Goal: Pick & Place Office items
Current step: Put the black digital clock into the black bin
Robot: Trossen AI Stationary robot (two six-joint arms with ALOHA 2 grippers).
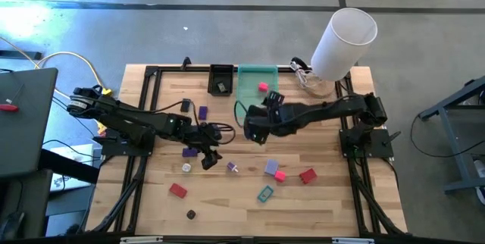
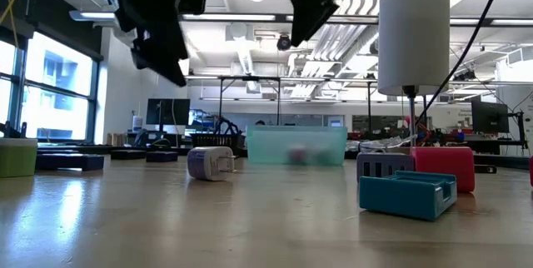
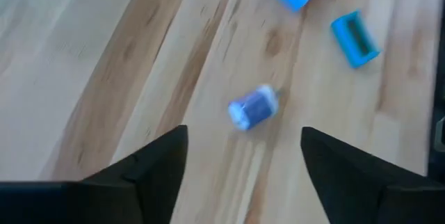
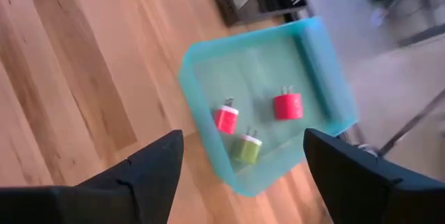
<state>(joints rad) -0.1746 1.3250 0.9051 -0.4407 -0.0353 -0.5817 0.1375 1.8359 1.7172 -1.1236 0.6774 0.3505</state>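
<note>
While the left hand (image 3: 240, 161) hangs open above a small purple plug (image 3: 253, 106) on the desk (image 1: 326, 198), apparently lining up a pick, the right hand (image 4: 240, 161), empty and open, overlooks the green tray (image 4: 316, 43) holding three plugs.

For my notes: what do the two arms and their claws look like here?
Both arms are black and jointed, with thin dark cables looping beside them. The left arm has a yellow mark near its base; the right arm has none visible. Left claw and right claw each have two flat, wedge-shaped black fingers.
</note>
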